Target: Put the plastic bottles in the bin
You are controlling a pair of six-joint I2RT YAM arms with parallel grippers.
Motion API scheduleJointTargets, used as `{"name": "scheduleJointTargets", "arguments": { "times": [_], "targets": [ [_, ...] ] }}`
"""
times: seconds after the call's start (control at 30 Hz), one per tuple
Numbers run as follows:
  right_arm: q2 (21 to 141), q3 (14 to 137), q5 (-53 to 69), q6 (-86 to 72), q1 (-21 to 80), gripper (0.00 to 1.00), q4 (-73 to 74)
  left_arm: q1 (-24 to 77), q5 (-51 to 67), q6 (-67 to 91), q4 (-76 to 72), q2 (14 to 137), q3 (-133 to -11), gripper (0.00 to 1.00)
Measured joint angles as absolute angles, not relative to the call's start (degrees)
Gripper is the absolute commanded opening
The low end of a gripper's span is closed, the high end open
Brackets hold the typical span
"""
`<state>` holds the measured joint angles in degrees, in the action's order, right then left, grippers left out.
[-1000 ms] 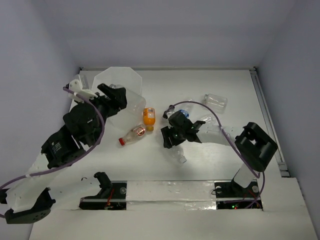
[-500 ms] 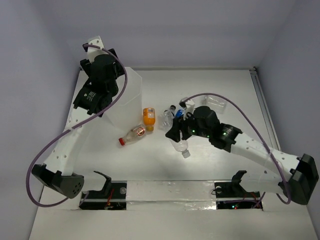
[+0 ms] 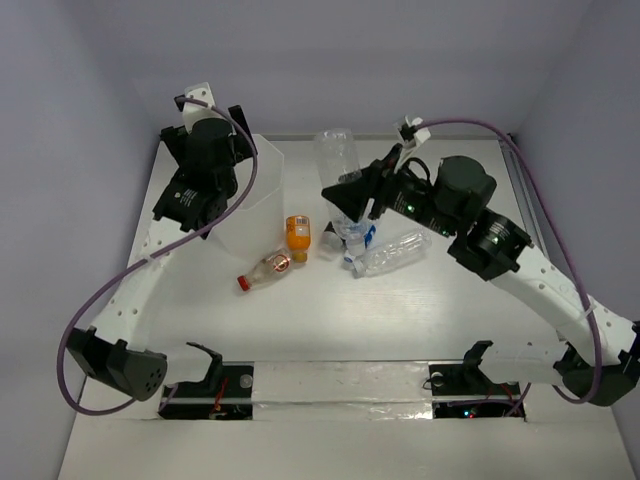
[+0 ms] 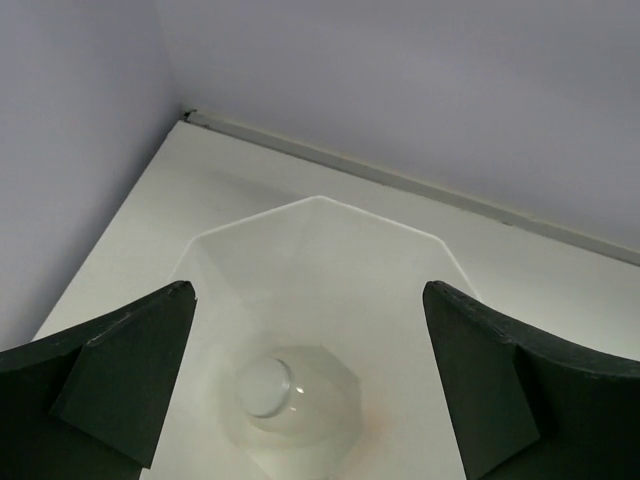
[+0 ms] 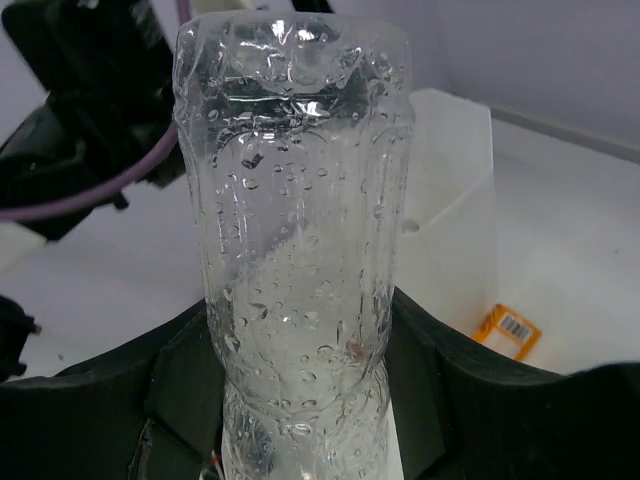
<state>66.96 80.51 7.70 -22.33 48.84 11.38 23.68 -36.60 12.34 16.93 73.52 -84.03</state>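
Lilac walls (image 3: 350,60) close round a white worktop (image 3: 330,320), and the bin (image 3: 262,205) stands toward its back left corner, translucent white with an angled rim. My left arm (image 3: 190,195) reaches up over that bin. My left jaws hang above its mouth, spread wide with nothing between them. Through my left wrist camera I look straight down inside, where a small clear bottle (image 4: 275,390) lies on the bottom. It is faint against the plastic, with one rounded whitish end turned up toward me.

My right jaws are clenched on a tall clear bottle (image 5: 295,230), one finger pressed to each side of its lower body. It stands upside down in my grip, lifted off the worktop, with droplets clinging to the inside of its wall. From overhead it shows to the right of the bin, near it but not above the mouth. In my right wrist view the bin sits beyond it.

Five more bottles are loose on the worktop. The orange bottle (image 3: 298,237) sits just beside the bin's right side. The red-capped bottle (image 3: 265,268) lies on its side just in front of it, cap pointing toward my bases. Further right, under my right wrist, is the blue-labelled bottle (image 3: 357,238). A long clear bottle (image 3: 395,252) lies on its side right against it.
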Motion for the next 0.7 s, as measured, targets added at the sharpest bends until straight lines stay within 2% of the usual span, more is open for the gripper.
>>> {"name": "scheduleJointTargets", "arguments": {
  "times": [0.13, 0.23, 0.27, 0.37, 0.4, 0.5, 0.7],
  "targets": [
    [73.2, 88.0, 6.3, -22.9, 48.8, 0.52, 9.9, 23.5, -32.1, 13.4, 17.5, 69.3, -84.0, 0.97],
    [79.0, 93.6, 5.7, -23.5, 48.8, 0.52, 8.7, 23.5, -27.5, 14.9, 17.4, 63.5, -83.1, 0.92],
    [81.3, 95.7, 5.7, -23.7, 48.8, 0.53, 8.4, 23.5, -25.9, 15.6, 17.1, 61.0, -81.9, 0.85],
    [87.9, 101.8, 5.3, -24.2, 48.8, 0.53, 7.2, 23.5, -21.0, 17.7, 17.3, 52.3, -75.6, 0.75],
    [90.5, 104.6, 5.1, -24.2, 48.8, 0.54, 6.7, 23.5, -19.7, 18.3, 17.8, 49.9, -73.2, 0.68],
    [97.6, 111.4, 4.3, -24.3, 48.8, 0.57, 5.4, 23.4, -16.5, 20.2, 20.2, 42.3, -65.6, 0.57],
    [113.4, 128.2, 1.5, -23.6, 48.8, 0.59, 4.7, 23.4, -10.8, 23.7, 27.2, 34.5, -55.5, 0.57]
  ]
}}
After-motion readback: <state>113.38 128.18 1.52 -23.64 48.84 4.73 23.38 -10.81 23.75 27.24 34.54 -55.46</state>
